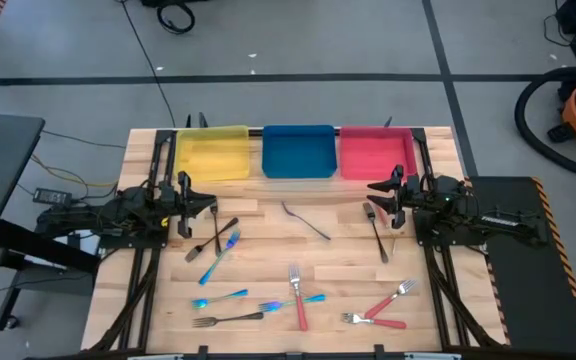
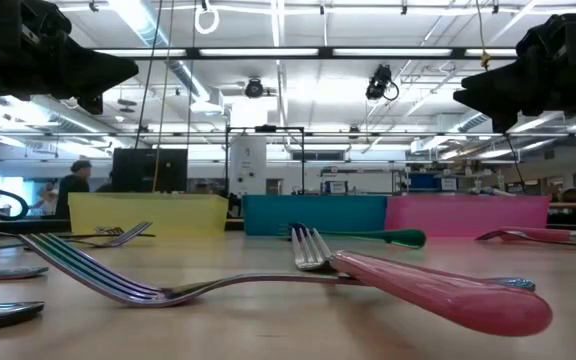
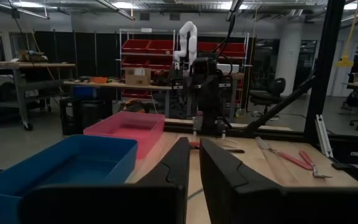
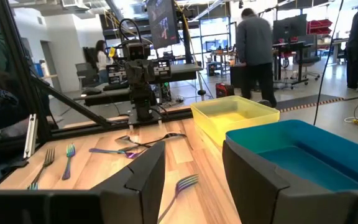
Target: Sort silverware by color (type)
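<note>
The silverware lies scattered on the wooden table (image 1: 268, 240). Dark ones: a fork (image 1: 204, 242), a bent piece (image 1: 305, 221), a fork (image 1: 378, 233) and a fork (image 1: 226, 319). Iridescent blue ones: (image 1: 220, 256), (image 1: 220, 298), (image 1: 294, 301). Red-handled ones: (image 1: 297, 297), (image 1: 389, 298), (image 1: 374, 321). My left gripper (image 1: 206, 203) hovers at the left above the table, open by a narrow gap (image 3: 193, 163), empty. My right gripper (image 1: 372, 196) hovers at the right, open wider (image 4: 194, 180), empty, beside the dark fork's head.
Three trays stand in a row at the far edge: yellow (image 1: 211, 153), blue (image 1: 298, 150) and red (image 1: 376, 152). People stand in the room beyond the table in the right wrist view (image 4: 253, 50). The bent piece lies on the wood between the two grippers.
</note>
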Controlling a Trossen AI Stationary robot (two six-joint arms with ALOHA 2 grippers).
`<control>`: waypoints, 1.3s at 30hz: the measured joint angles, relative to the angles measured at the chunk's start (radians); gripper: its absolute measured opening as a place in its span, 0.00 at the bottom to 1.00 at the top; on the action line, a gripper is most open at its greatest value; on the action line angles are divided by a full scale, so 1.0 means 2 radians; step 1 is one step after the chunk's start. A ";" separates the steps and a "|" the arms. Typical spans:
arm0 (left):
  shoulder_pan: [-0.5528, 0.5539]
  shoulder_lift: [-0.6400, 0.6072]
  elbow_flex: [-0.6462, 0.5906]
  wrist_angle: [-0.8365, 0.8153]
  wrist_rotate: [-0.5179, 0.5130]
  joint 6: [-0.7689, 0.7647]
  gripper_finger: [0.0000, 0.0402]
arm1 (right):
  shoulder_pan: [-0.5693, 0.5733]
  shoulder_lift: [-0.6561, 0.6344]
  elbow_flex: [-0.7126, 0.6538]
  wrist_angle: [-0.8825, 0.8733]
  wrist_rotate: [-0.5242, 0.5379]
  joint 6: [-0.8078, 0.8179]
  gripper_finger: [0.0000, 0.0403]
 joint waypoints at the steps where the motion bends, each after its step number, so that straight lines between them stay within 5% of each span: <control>1: 0.000 0.000 0.000 0.000 0.000 0.000 0.10 | 0.000 0.000 0.000 0.000 0.000 0.000 0.42; 39: 0.000 0.000 0.000 0.009 0.000 0.000 0.10 | 0.000 0.000 0.000 0.006 0.009 0.006 0.42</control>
